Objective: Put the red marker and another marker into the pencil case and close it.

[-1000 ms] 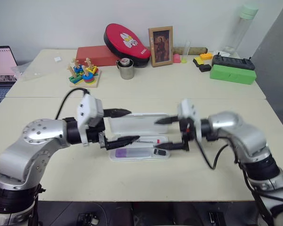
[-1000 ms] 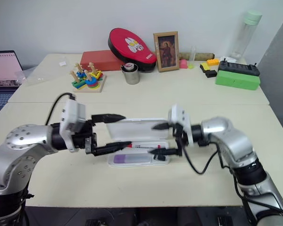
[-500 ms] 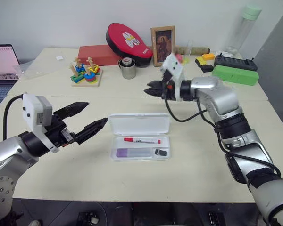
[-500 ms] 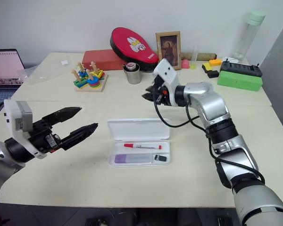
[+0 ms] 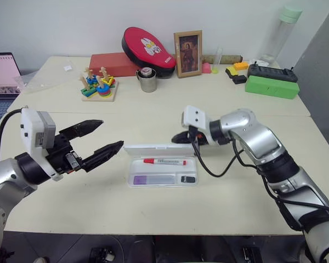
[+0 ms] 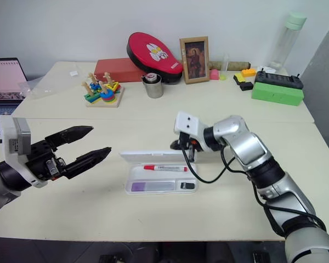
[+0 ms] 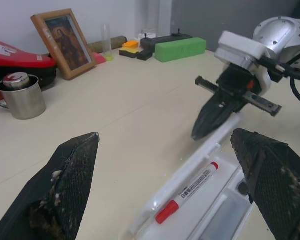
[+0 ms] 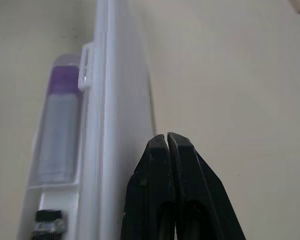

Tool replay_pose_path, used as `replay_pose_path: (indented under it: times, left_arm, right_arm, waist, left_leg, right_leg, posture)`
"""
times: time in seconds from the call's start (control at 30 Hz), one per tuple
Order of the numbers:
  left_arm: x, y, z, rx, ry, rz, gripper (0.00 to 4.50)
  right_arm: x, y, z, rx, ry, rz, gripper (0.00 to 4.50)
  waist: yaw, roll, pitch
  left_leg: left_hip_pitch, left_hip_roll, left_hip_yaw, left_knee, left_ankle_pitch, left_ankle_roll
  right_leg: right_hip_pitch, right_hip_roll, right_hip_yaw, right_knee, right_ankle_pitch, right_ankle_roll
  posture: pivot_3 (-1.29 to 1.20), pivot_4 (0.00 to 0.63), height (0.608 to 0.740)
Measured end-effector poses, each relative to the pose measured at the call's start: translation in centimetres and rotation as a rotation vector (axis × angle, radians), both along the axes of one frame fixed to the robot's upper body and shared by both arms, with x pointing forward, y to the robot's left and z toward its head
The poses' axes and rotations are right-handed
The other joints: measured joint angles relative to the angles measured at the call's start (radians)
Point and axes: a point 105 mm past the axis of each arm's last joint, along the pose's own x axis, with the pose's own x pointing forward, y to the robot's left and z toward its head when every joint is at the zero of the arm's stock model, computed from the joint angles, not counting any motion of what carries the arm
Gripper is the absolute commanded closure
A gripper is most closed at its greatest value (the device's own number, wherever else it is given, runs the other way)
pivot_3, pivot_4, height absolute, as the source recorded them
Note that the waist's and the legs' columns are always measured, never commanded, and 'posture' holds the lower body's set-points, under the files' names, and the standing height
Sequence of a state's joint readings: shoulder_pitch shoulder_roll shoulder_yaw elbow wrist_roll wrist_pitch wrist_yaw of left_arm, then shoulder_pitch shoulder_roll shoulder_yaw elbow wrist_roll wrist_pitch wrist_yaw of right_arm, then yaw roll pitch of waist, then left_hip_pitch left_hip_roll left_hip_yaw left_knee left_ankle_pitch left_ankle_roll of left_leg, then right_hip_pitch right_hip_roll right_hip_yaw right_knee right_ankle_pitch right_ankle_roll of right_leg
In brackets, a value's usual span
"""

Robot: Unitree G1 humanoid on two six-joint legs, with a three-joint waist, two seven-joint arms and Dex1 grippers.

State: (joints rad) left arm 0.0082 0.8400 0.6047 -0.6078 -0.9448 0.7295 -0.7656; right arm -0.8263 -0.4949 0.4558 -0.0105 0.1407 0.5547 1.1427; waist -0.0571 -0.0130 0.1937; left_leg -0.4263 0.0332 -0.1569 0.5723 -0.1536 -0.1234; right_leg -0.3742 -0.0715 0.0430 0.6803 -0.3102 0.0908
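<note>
My left gripper [image 5: 98, 138] hangs spread wide beside the pencil case [image 5: 162, 179], which holds the red marker [image 5: 164, 161] and lilac marker [image 5: 156, 178], while my right gripper [image 5: 178, 138], fingers pressed together, should nudge its half-raised lid [image 5: 156, 148] gently forward and down.

A white pencil case [image 5: 160, 164] is seen on a cream table [image 5: 153, 213]. In it, a white-barrelled red marker [image 5: 164, 161] with a red cap and a pale lilac marker [image 5: 153, 178] with a darker purple end are shown. Black fingers are carried by the left gripper [image 5: 101, 138] and the right gripper [image 5: 178, 138].
</note>
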Motion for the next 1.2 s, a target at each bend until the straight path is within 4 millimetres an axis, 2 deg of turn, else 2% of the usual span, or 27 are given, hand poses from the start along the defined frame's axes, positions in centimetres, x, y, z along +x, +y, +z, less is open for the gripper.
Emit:
replay_pose_path:
  times: [0.17,0.33,0.47,0.73,0.83,0.87,0.93,1.0,1.07,1.17,1.2]
  left_arm:
    - [0.0,-0.3,0.0,0.011,0.013,-0.043,0.0]
    - [-0.6,-1.5,-0.7,0.015,0.062,-0.145,0.0]
    - [-1.1,-2.0,-1.2,0.051,0.103,-0.21,0.0]
    - [-1.2,-2.6,-1.6,0.057,0.123,-0.255,0.0]
    - [-0.4,-2.4,-2.0,0.069,0.133,-0.205,0.0]
    - [-0.2,-2.2,-2.1,0.073,0.134,-0.186,0.0]
    - [0.9,-1.5,-2.2,0.079,0.132,-0.118,0.0]
    - [2.7,-0.2,-2.0,0.061,0.113,-0.004,0.0]
    - [4.5,1.4,-2.0,0.02,0.102,0.113,0.0]
    - [6.2,3.2,-2.8,0.006,0.107,0.23,0.0]
    - [7.1,4.6,-3.1,0.004,0.101,0.307,0.0]
  right_arm:
    - [-2.4,0.0,-0.9,-0.044,-0.002,0.096,4.44]
    - [-3.5,0.0,-3.9,-0.161,-0.011,0.137,4.44]
    - [-3.3,0.2,-4.1,-0.188,-0.068,0.147,4.44]
    - [-3.1,-0.1,-4.5,-0.173,-0.06,0.117,4.44]
    - [-3.0,0.0,-4.1,-0.042,0.035,0.06,4.44]
    - [-2.8,0.1,-3.9,-0.003,0.053,0.045,4.28]
    - [-2.2,0.3,-2.3,0.112,0.074,0.0,4.08]
    - [-0.7,-1.2,-0.2,0.204,0.062,-0.09,3.63]
    - [1.4,-4.2,1.0,0.243,0.055,-0.232,3.07]
    - [3.0,-7.4,1.7,0.29,0.072,-0.364,2.34]
    - [3.6,-9.1,1.9,0.308,0.077,-0.426,2.09]
  waist:
    - [-0.001,0.0,0.0]
    - [0.0,0.0,0.0]
    - [-0.001,-0.001,-0.001]
    - [0.0,-0.003,-0.002]
    - [0.0,-0.003,-0.002]
    - [0.0,-0.003,-0.002]
    - [0.0,-0.003,-0.002]
    - [0.002,-0.003,-0.002]
    - [0.011,-0.003,-0.002]
    - [0.013,-0.002,-0.001]
    - [0.013,-0.002,-0.001]
  left_leg:
    - [0.0,0.0,0.0,0.0,0.0,0.0]
    - [0.0,0.0,0.0,0.0,0.0,0.0]
    - [0.002,0.0,0.0,0.0,0.0,0.0]
    - [0.007,0.0,0.0,0.0,0.0,0.0]
    - [0.007,0.0,0.0,0.0,0.0,0.0]
    - [0.006,0.0,0.0,0.0,0.0,0.0]
    - [0.005,0.0,0.0,0.0,0.0,0.0]
    - [0.005,0.0,0.0,0.0,0.0,0.0]
    - [0.004,0.0,0.0,0.0,0.0,0.0]
    - [0.003,0.0,0.001,-0.001,0.0,0.0]
    - [0.002,0.0,0.001,-0.001,0.0,0.0]
  right_leg:
    - [0.0,0.0,0.0,0.0,0.0,0.0]
    - [0.0,0.0,0.0,0.0,0.0,0.0]
    - [0.001,0.0,0.0,0.0,0.0,0.0]
    - [0.006,0.0,0.0,0.0,-0.003,0.004]
    - [0.005,0.0,0.001,0.0,-0.002,0.003]
    - [0.005,0.0,0.001,0.0,-0.001,0.001]
    - [0.004,0.0,0.001,0.001,0.0,0.0]
    - [0.004,0.0,0.0,0.0,0.0,0.0]
    - [0.004,0.0,0.0,-0.001,0.0,0.0]
    - [0.002,0.0,0.0,-0.001,0.0,0.0]
    - [0.001,0.0,0.0,-0.001,0.0,0.0]
  posture:
    - [0.0,0.15,0.74]
    - [0.0,0.15,0.74]
    - [0.0,0.15,0.74]
    - [0.0,0.15,0.74]
    - [0.0,0.15,0.74]
    - [0.0,0.15,0.74]
    - [0.0,0.15,0.74]
    - [0.0,0.15,0.74]
    - [0.0,0.15,0.74]
    - [0.0,0.15,0.74]
    - [0.0,0.15,0.74]
